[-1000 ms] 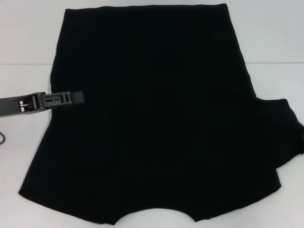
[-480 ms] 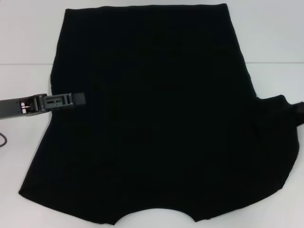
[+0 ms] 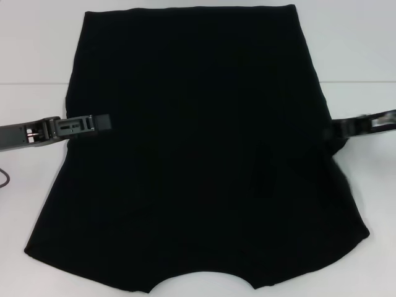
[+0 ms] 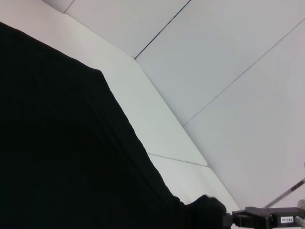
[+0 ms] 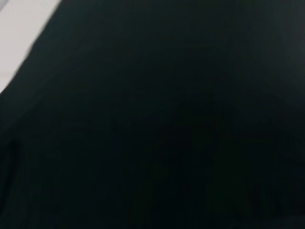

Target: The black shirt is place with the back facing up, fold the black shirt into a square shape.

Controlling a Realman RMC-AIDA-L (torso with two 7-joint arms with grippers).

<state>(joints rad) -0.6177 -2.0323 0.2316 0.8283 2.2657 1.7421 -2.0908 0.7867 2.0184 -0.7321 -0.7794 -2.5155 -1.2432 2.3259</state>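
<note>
black shirt (image 3: pixel 198 148): spread flat on white tabletop (image 3: pixel 37 55), fills most of head frame, plain side up, neckline notch at bottom centre
fold: ridge right of centre
left hand (image 3: pixel 102 122): mid-left of frame, over shirt's left edge; open or closed: cannot tell
right hand (image 3: pixel 337 129): mid-right of frame, at shirt's right edge; grip: closed on cloth
right wrist view: almost all black cloth

A white table (image 3: pixel 37 55) stood under everything, its surface crossed by a thin seam. A dark cable (image 3: pixel 4 180) curled at its left edge.
</note>
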